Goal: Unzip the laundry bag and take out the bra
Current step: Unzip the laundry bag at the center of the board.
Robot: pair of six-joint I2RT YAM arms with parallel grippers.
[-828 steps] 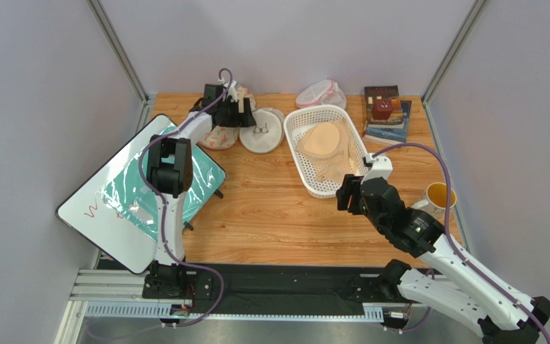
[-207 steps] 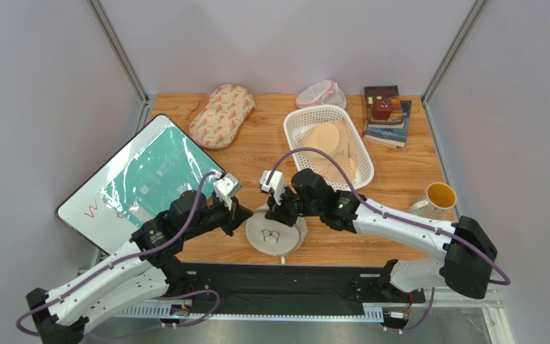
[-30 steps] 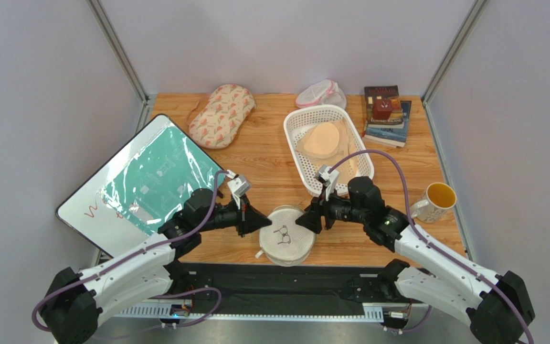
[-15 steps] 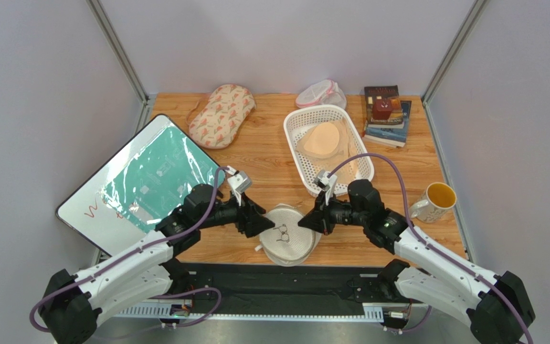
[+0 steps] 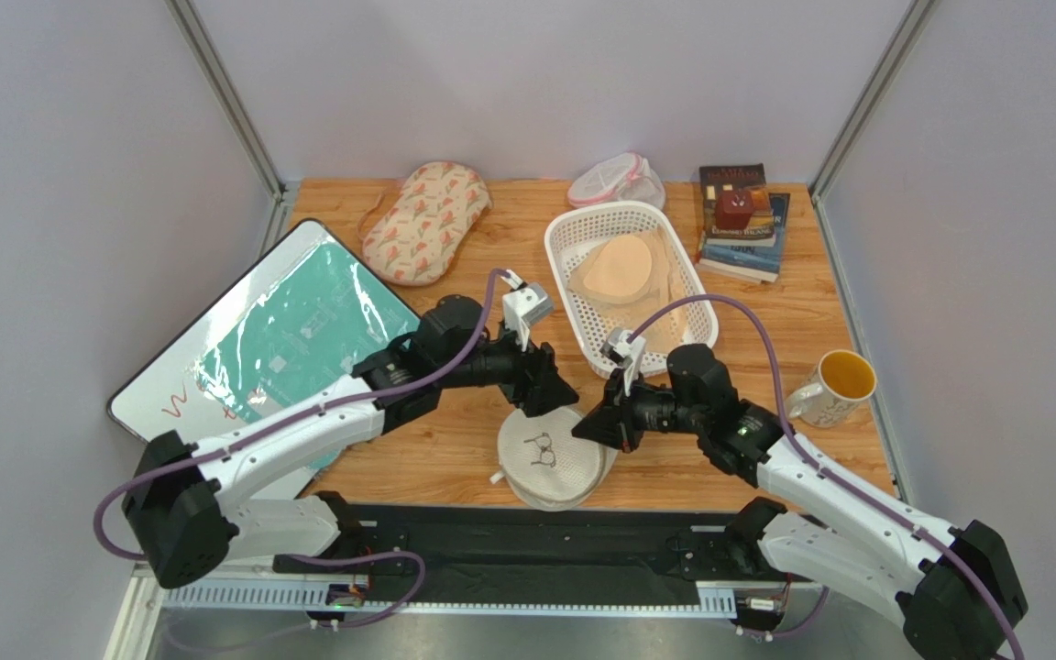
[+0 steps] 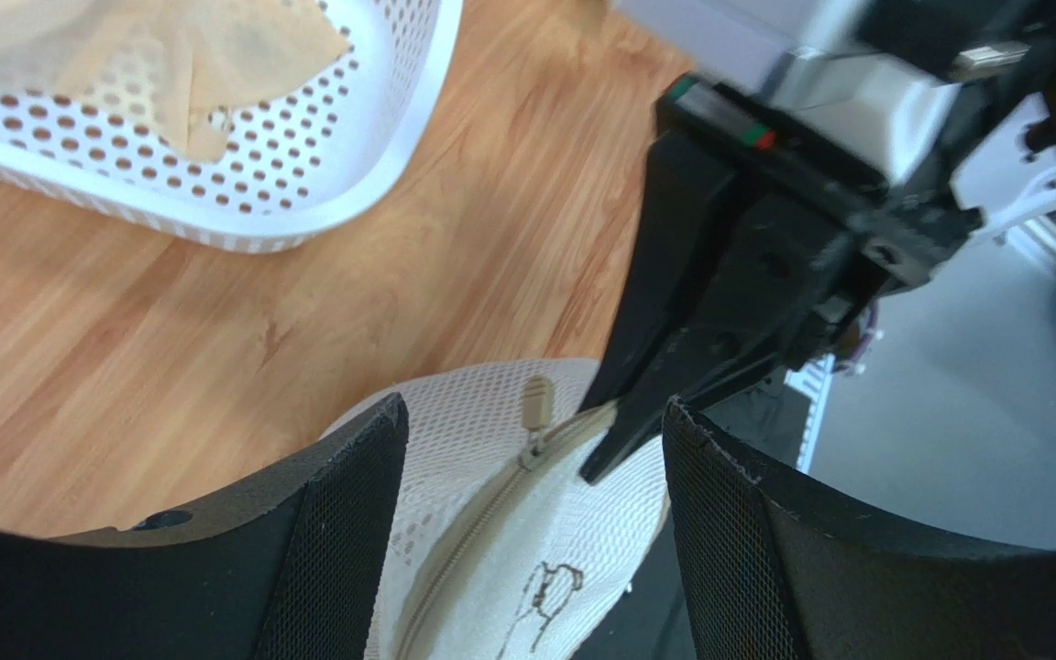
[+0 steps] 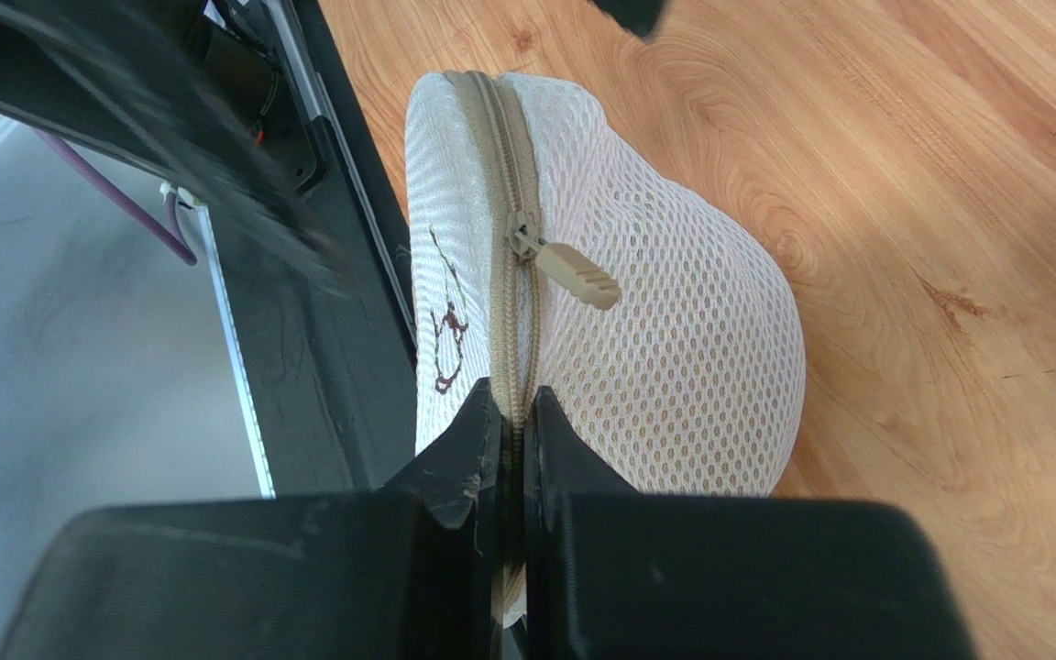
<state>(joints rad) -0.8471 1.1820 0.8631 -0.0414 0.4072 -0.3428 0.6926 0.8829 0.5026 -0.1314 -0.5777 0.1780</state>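
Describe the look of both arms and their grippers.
Both the left arm and the right arm have white tube links with black joint housings, and a purple cable loops along each. The left gripper and right gripper are black, with broad tapering fingers; the left's inner faces are mesh-textured.

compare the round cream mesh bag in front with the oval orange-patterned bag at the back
The round cream mesh bag is plain with a small black icon; the oval orange-patterned bag is printed all over. The right gripper pinches the round bag; nothing touches the oval bag. Both are cream.
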